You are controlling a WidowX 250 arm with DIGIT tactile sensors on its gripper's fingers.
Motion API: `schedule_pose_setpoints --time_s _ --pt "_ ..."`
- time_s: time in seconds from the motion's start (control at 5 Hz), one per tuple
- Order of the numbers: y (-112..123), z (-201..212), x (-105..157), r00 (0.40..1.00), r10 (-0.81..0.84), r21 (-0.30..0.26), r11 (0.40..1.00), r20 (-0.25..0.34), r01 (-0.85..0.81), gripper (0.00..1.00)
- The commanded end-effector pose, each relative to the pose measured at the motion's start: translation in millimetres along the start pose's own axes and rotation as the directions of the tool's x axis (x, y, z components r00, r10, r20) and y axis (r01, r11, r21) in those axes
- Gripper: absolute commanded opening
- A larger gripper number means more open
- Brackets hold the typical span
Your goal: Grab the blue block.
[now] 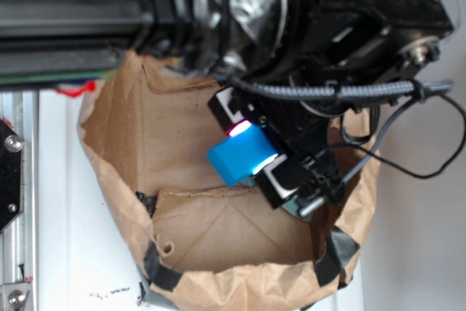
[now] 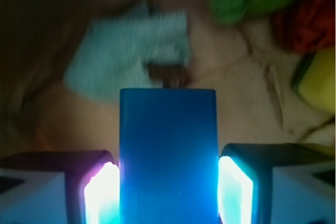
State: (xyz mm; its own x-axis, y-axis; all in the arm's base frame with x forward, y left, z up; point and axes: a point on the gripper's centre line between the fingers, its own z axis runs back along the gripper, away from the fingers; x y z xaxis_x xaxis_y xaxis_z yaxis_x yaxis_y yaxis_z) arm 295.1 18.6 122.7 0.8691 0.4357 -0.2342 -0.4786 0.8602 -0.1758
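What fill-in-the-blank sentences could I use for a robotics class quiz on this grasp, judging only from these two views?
1. The gripper is shut on the flat, bright ____ rectangular block.
2. The block is held above the inside of a brown ____ bag with taped corners.
3. In the wrist view, the glowing pads press the block on ____ sides.
4. At the right edge of the wrist view lies a ____ sponge.

Missing words: blue; paper; both; yellow
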Motion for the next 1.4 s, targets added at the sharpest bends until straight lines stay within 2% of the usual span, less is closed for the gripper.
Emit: schedule_pose_setpoints --time_s 0.0,0.2,0.4,0.6,0.8,1.2 --pt "16 94 -35 0.976 -0.167 -0.213 0.957 0.141 0.194 0.00" --pt "12 107 -45 0.955 -0.210 -0.256 0.931 0.211 0.261 0.00" --pt "9 104 -50 0.941 -0.219 -0.253 0.925 0.258 0.284 0.00" --pt "2 90 -51 0.917 -0.220 -0.191 0.937 0.332 0.294 0.00" --pt "-1 81 -49 0.869 -0.220 -0.095 0.953 0.444 0.289 0.00" --pt "-4 78 -51 0.854 -0.211 -0.055 0.962 0.476 0.269 0.00"
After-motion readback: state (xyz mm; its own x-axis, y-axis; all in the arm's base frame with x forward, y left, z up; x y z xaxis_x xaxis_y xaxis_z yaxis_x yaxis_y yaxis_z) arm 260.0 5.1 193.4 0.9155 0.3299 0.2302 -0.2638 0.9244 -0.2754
